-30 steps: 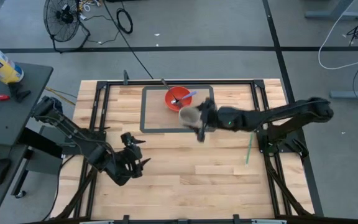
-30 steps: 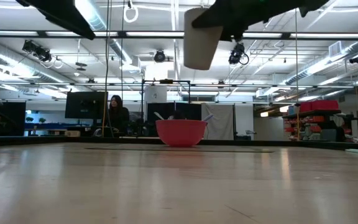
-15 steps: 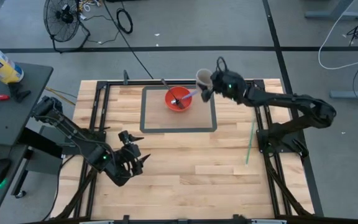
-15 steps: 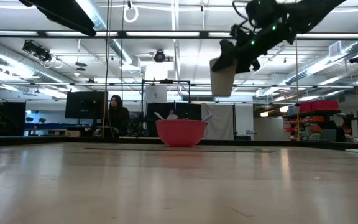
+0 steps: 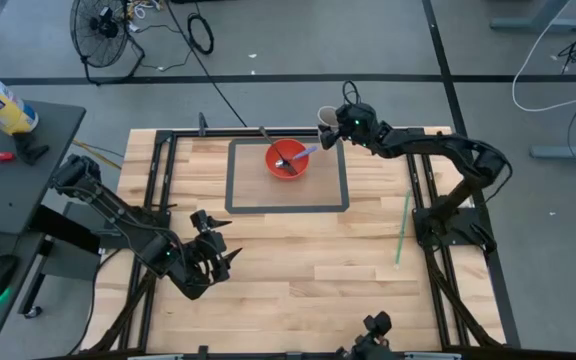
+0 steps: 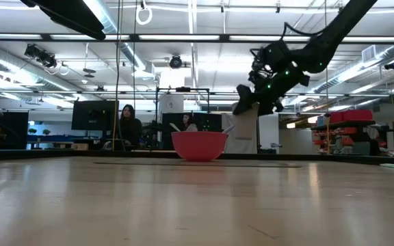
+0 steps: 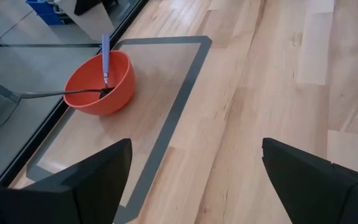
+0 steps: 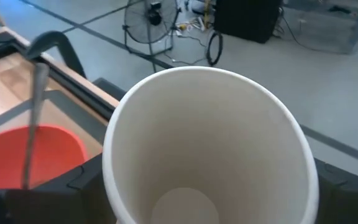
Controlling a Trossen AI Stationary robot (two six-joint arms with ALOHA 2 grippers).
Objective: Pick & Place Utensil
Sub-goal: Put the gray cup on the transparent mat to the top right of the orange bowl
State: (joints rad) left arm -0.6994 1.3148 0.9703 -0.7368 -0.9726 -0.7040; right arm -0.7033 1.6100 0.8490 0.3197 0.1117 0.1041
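Observation:
A red bowl [image 5: 286, 160] stands on the dark-edged mat [image 5: 242, 205] near the table's far edge. A purple-handled utensil [image 7: 105, 55] and a metal one [image 7: 42, 94] lean in it. My right gripper [image 5: 346, 122] is shut on an empty white paper cup [image 5: 326, 118], raised over the far edge, to the right of the bowl; the low view shows this gripper [image 6: 269, 85] well above the tabletop. My left gripper [image 5: 215, 257] waits open over the near left part of the table. My right gripper holds the cup by its outer wall [image 8: 114, 186], pinched between the two fingers [image 8: 82, 183], one on each side below the rim. The fingers come slanting downward from the table's right. The cup is lifted clear, mouth up and tipped toward the wrist camera.
A thin green stick [image 5: 402, 228] lies on the wood near the right edge. Black frame rails [image 5: 420, 170] run along both sides of the table. A fan [image 5: 103, 30] and cables lie on the floor beyond the far edge. Bare wood [image 5: 308, 270] fills the near half.
My right gripper has carried the cup from above the mat's near right part toward the far edge, past the bowl's right side, with most of the travel in the first half second. The cup has stayed in the hold. The bowl and its utensils have not moved.

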